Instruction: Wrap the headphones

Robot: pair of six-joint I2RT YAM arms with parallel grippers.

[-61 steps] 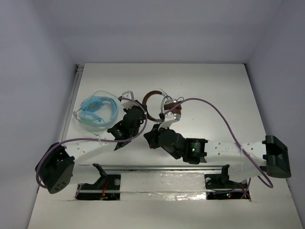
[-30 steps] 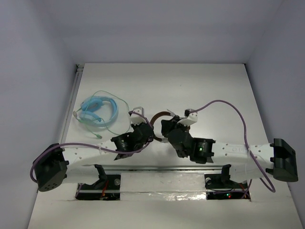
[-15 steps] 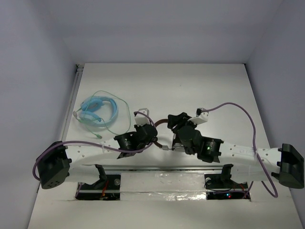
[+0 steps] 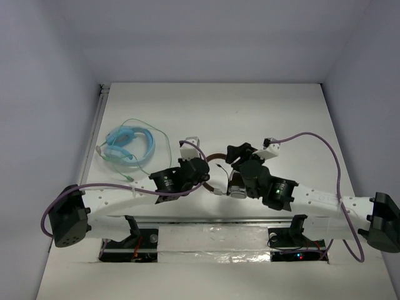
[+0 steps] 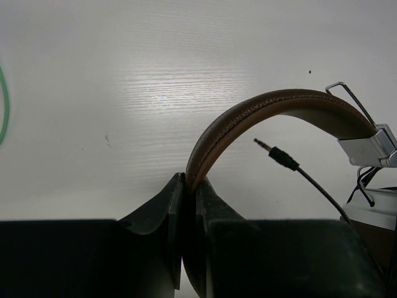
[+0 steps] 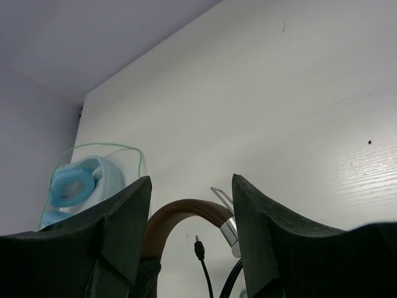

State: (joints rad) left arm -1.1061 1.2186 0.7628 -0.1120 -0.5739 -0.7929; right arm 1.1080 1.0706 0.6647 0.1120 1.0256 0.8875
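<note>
**Hazards at this point**

1. Grip. The headphones (image 4: 215,157) sit close to the middle of the desk. The left end effector (image 5: 189,186) is pressed together on the headband (image 5: 273,105), pinching it edge-on across a narrow strip. The ear cups hang from the far side of that pinch. Their weight is likely to twist the band in the jaws, or pull it out altogether, if the arm tilts or moves fast.

2. Free cable. The right end effector (image 6: 191,179) is spread, holds nothing, and stands just right of the band. The plug (image 5: 276,154) points up unsupported inside the arch, and the cable (image 5: 316,189) runs loose towards the cup. A closing pass may miss so thin a target, or trap the band together with the cable. A hard pull could drag the headphones out of the left pinch.

3. Neighbour. The blue headphones (image 4: 128,145) lie farther off, towards the left edge, their green lead spread loosely around them. A wide sweep of the left arm could snag it.
</note>
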